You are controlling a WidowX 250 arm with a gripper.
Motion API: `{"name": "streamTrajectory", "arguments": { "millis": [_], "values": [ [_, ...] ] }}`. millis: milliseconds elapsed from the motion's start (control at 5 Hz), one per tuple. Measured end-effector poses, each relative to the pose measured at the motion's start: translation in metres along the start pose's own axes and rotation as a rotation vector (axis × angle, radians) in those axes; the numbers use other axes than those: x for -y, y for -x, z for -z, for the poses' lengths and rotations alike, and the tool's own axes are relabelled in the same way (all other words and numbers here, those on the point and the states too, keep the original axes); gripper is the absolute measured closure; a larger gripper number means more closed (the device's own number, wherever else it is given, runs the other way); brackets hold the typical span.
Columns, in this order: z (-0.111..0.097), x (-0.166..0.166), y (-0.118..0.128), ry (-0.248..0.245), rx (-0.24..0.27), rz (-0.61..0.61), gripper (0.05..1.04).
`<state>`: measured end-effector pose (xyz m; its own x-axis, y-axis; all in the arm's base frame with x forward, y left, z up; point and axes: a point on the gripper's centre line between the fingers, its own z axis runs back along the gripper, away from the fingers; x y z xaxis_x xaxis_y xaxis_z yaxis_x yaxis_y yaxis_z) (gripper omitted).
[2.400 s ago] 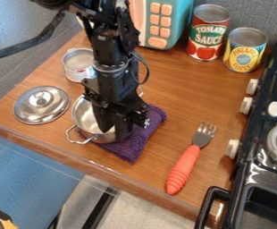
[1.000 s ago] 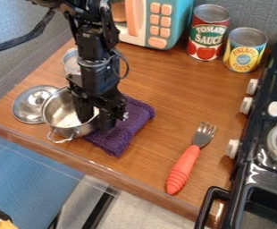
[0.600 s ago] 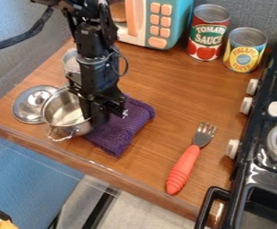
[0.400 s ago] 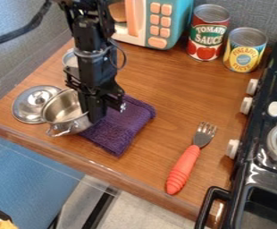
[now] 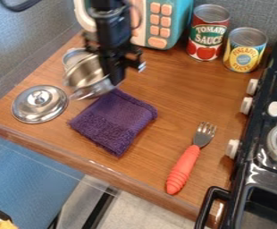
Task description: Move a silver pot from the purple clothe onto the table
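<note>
Pot [image 5: 81, 74]: held tilted in the upper left of the view, opening turned toward the upper left, one loop handle toward the near side; just past the far corner of the cloth [image 5: 117, 118], no longer resting on it; cannot tell whether touching the bench [image 5: 186, 96].
Tool [image 5: 113, 79]: clenched on the pot's right side, pointing down.
Cloth: purple, folded, lying flat on the bench, between lid [image 5: 39, 107] and fork [image 5: 184, 167].
Lid: silver, knob up, flat on the bench, left of the cloth and apart from it.
Small can [image 5: 74, 53]: upright behind the pot, partly hidden by it.
Fork: orange-handled, lying at a slant right of the cloth, tines toward the far side.
Red can [image 5: 207, 38]: upright near the back, right of the microwave [image 5: 160, 22].
Yellow can [image 5: 245, 51]: upright just beside the red can.
Microwave: teal and white with peach buttons, at the back, partly behind the arm.
Stove [image 5: 259, 129]: black, white-knobbed, along the right edge.
</note>
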<state>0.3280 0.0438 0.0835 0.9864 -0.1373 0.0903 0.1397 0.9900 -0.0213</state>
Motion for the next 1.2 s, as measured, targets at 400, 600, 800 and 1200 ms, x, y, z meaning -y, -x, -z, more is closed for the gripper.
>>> {"name": "streamTrajectory", "arguments": {
  "millis": [400,600,800,1200],
  "values": [
    [0.012,0.000,-0.068,0.050,0.060,0.033,1.014],
    [0.029,-0.003,-0.085,0.069,0.019,0.008,1.014],
    [0.026,-0.005,-0.083,0.050,-0.011,-0.002,1.014],
    [0.064,-0.007,-0.041,-0.027,-0.101,-0.012,0.834]
  ]
}}
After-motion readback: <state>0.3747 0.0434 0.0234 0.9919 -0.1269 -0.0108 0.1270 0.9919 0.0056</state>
